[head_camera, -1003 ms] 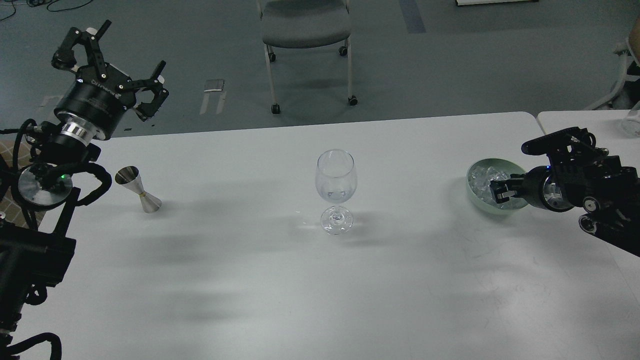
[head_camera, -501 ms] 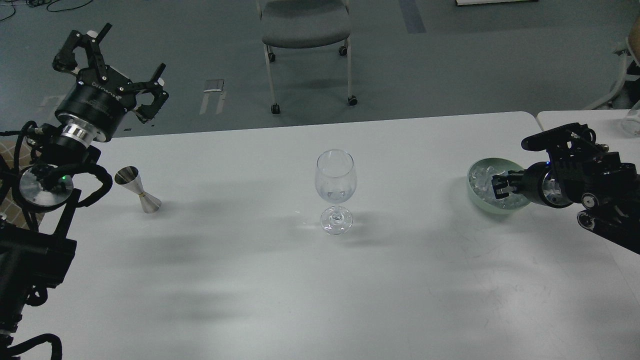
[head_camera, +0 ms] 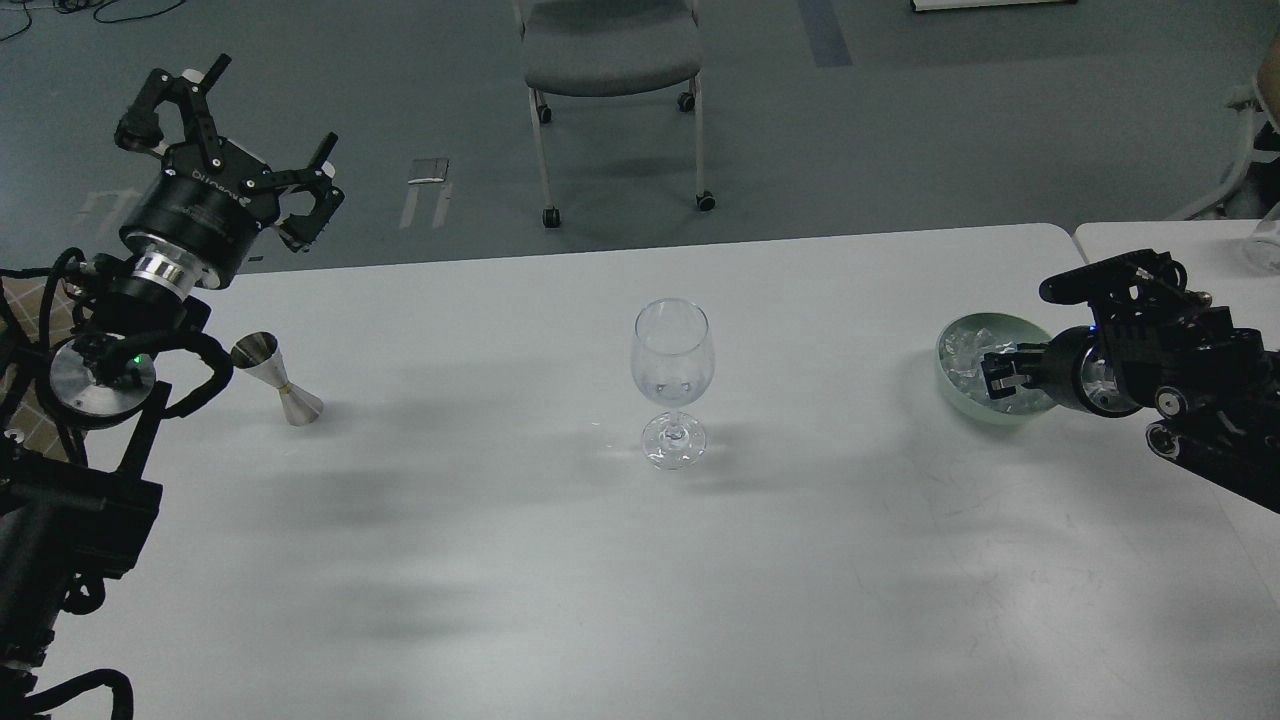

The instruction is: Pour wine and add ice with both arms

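The ice (head_camera: 968, 352) lay as a heap of small clear cubes in a pale green bowl (head_camera: 952, 392) near the right end of the white desk (head_camera: 560, 560); the cubes were jumbled, with no common direction or long axis to be made out. The right gripper (head_camera: 1000, 378) reached into the bowl from the right, its hand slanting steeply down and to the left, and its dark fingers sat down among the cubes; whether they were clenched on a cube or released could not be told. The left gripper (head_camera: 232, 125) was raised beyond the desk's far left edge, pointing up and away, with its fingers (head_camera: 165, 95) spread wide and grasping nothing. White lettering ran across its black body but could not be read. A clear stemmed wine glass (head_camera: 672, 380) stood upright at mid-desk, well apart from the bowl. A steel jigger (head_camera: 276, 380) stood tilted near the left arm.
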